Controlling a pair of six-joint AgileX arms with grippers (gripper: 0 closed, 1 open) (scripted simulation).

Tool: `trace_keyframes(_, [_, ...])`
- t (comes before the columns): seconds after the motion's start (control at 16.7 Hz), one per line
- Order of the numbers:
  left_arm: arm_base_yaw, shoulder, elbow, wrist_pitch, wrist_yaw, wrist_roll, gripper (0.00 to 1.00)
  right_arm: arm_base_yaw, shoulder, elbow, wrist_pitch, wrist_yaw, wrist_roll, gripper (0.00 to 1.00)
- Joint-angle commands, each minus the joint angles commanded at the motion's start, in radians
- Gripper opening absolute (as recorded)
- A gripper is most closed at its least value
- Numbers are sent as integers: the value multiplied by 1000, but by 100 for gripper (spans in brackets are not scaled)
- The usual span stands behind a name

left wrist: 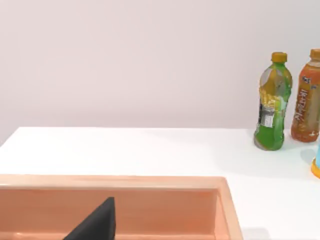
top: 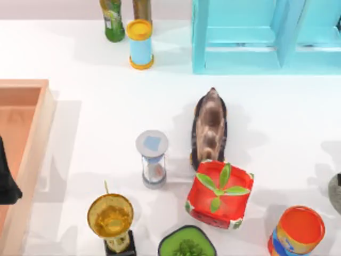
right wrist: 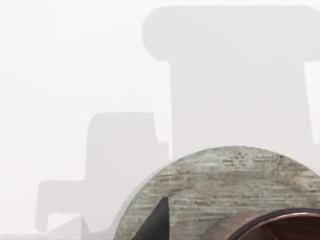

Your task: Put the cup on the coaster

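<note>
Label writing is sought on the green bottle [left wrist: 272,107] and the orange bottle [left wrist: 306,97] in the left wrist view, but none can be read. The orange can [top: 296,232], blue-labelled, is cut off at the top view's lower right, its print illegible.

The left gripper [top: 6,178] is seen at the left edge over the wooden tray [top: 33,133]; spread or pressed together cannot be told.

In the right wrist view the right gripper [right wrist: 156,222] is half hidden, its state unclear. The cup [right wrist: 280,226] is overlapped against the coaster [right wrist: 225,185]; only its coppery rim shows.
</note>
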Motion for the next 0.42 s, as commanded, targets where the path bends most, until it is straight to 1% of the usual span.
trace_keyframes(0.06, [0, 0, 0, 0, 0, 0, 100, 0, 0, 0, 0, 0, 0, 98])
trace_keyframes(0.12, [0, 0, 0, 0, 0, 0, 100, 0, 0, 0, 0, 0, 0, 100])
trace_keyframes(0.42, [0, 0, 0, 0, 0, 0, 100, 0, 0, 0, 0, 0, 0, 100])
